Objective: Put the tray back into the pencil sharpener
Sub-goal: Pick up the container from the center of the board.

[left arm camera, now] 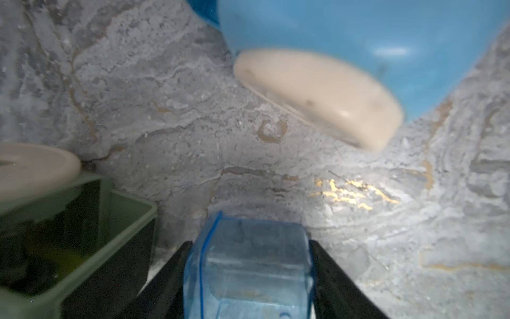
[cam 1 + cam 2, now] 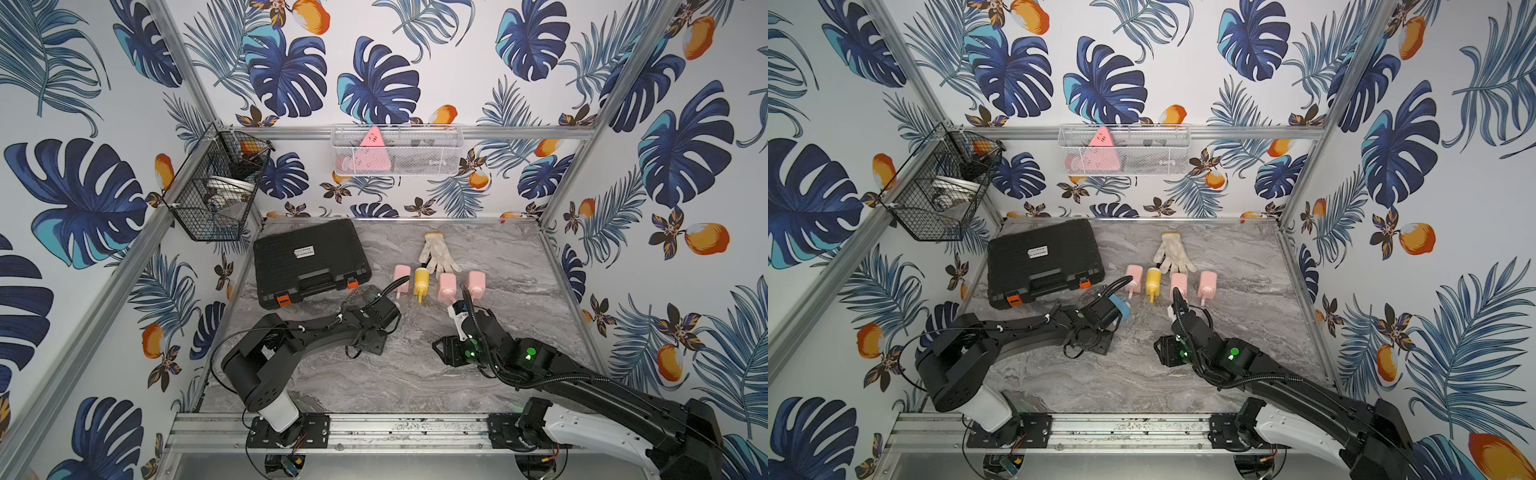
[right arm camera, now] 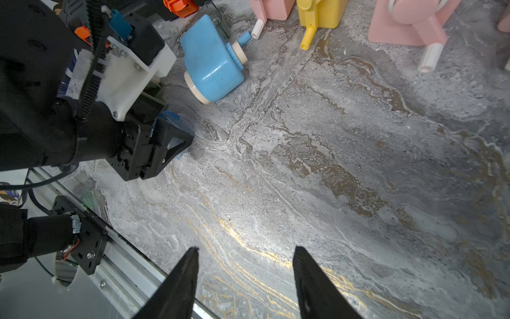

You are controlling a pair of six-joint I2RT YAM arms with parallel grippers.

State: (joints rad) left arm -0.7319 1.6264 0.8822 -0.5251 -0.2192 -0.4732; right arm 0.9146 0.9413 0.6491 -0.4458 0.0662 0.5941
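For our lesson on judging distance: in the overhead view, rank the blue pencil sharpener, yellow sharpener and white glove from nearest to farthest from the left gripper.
1. blue pencil sharpener, right beside the left gripper.
2. yellow sharpener, farther back and to the right.
3. white glove, farthest back, behind the yellow sharpener.

A robot lab booth: aluminium frame (image 2: pixel 519 132), leaf-print wall panels (image 2: pixel 83 124), marble-look worktop (image 2: pixel 415 374), two robot arms (image 2: pixel 299 336) bolted to a rail (image 2: pixel 395 428) along the lower edge.
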